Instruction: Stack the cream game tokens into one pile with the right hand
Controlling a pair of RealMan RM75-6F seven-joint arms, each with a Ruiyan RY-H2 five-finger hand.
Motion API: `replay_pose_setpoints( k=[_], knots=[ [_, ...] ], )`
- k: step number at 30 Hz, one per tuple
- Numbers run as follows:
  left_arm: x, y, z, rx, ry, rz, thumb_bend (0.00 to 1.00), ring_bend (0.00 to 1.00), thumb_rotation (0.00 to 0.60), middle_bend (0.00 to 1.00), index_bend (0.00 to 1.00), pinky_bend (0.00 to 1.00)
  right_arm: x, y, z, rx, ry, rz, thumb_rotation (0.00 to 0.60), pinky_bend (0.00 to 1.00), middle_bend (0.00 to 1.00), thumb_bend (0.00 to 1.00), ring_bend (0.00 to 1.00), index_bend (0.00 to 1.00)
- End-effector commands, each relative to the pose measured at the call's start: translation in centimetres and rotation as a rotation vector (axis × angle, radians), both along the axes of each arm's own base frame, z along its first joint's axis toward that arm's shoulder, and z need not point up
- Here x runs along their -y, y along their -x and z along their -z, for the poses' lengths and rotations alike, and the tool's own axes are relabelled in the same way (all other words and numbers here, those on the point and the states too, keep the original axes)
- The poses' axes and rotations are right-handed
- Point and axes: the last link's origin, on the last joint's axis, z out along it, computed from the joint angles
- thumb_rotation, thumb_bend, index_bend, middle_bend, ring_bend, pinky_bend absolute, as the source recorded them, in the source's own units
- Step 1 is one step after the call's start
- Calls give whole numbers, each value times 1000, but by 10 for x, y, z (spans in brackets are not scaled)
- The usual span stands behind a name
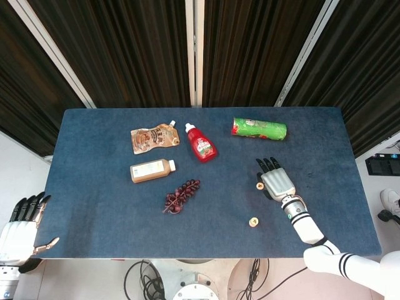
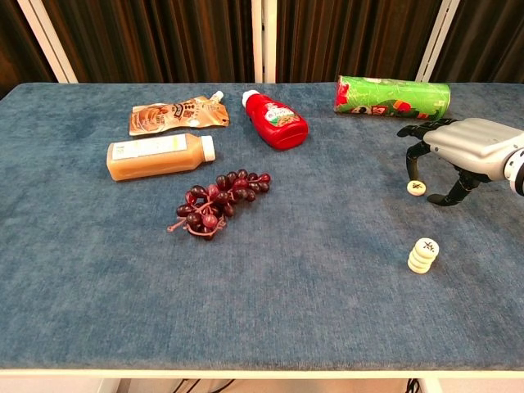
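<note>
Lone cream token flat on the blue worktop, well apart from the token pile nearer the front edge. Right hand arched over it, fingers spread and curled down either side, holding nothing; contact with the disc can't be judged. Best to pinch it by its rim, lift level, then set it squarely on the pile without nudging it.

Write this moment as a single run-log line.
right hand: open over loose cream token | token pile: nearer, untouched | left hand: idle off table
</note>
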Motion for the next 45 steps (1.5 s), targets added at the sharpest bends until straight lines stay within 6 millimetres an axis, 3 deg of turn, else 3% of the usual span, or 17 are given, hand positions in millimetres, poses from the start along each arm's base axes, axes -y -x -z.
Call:
replay_pose_setpoints(
  k=[1, 17, 23, 31, 38, 45],
  knots=[
    [0, 0, 0, 0, 0, 1, 122, 0, 600, 0, 0, 0, 0, 0, 0, 1, -1, 0, 600, 0, 43, 237, 0, 448],
    [0, 0, 0, -1, 2, -2, 122, 0, 600, 0, 0, 0, 3, -5, 4, 10, -20, 12, 600, 0, 51, 236, 0, 451],
    [0, 0, 0, 0, 3, -3, 122, 0, 600, 0, 0, 0, 4, -5, 3, 10, -11, 11, 600, 0, 61, 244, 0, 502],
    [-1, 0, 0, -2, 7, -1, 122, 0, 600, 0, 0, 0, 1, -16, -14, 49, 9, -35, 600, 0, 66, 244, 0, 515],
    [-3, -3, 2, -3, 10, 6, 121, 0, 600, 0, 0, 0, -21, -35, -36, 118, -126, -104, 600, 0, 68, 243, 0, 519],
    [-2, -4, 2, -5, 15, 5, 122, 0, 600, 0, 0, 0, -49, -36, -44, 64, -238, -177, 600, 0, 68, 243, 0, 520]
  ],
)
